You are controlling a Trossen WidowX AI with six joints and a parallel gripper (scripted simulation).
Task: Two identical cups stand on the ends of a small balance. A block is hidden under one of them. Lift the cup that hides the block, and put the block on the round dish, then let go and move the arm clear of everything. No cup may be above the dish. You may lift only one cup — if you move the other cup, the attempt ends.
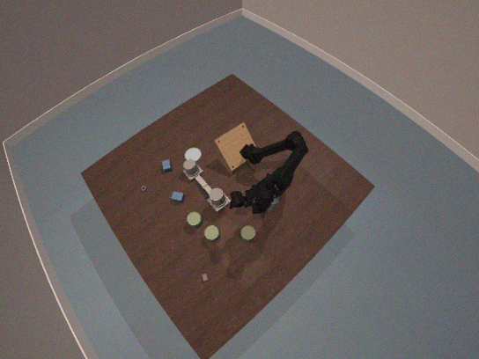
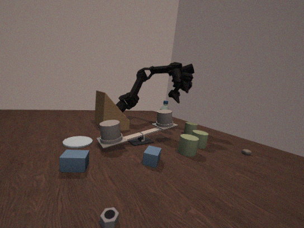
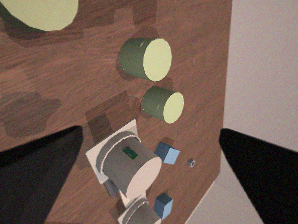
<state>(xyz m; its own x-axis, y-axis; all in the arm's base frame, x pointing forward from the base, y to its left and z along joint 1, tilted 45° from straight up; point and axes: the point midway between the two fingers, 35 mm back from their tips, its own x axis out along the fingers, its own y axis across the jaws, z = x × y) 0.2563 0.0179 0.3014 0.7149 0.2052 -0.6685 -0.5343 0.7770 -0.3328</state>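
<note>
A grey cup (image 1: 190, 167) (image 2: 110, 131) (image 3: 141, 215) stands on the low end of the tilted balance (image 1: 203, 185) (image 2: 143, 132), beside the white round dish (image 1: 193, 154) (image 2: 77, 142). The other grey cup (image 1: 217, 197) (image 2: 164, 118) (image 3: 132, 167) stands on the raised end; a small dark green mark shows on its side in the wrist view. Two blue blocks show outside the cups. My gripper (image 2: 181, 94) (image 3: 152, 133) is open and empty, high above the table on the raised cup's side, tilted toward the balance. The dish is out of the wrist view.
Green cylinders (image 1: 211, 232) (image 2: 188, 145) (image 3: 157, 60) stand beside the raised end. Blue blocks (image 1: 178, 196) (image 2: 74, 161) (image 3: 167, 153) lie along the balance. A wooden wedge (image 1: 235, 147) (image 2: 112, 114) stands near the arm base, a bottle (image 2: 165, 107) under the arm. A nut (image 1: 143, 188) and a stone (image 2: 246, 152) lie farther out.
</note>
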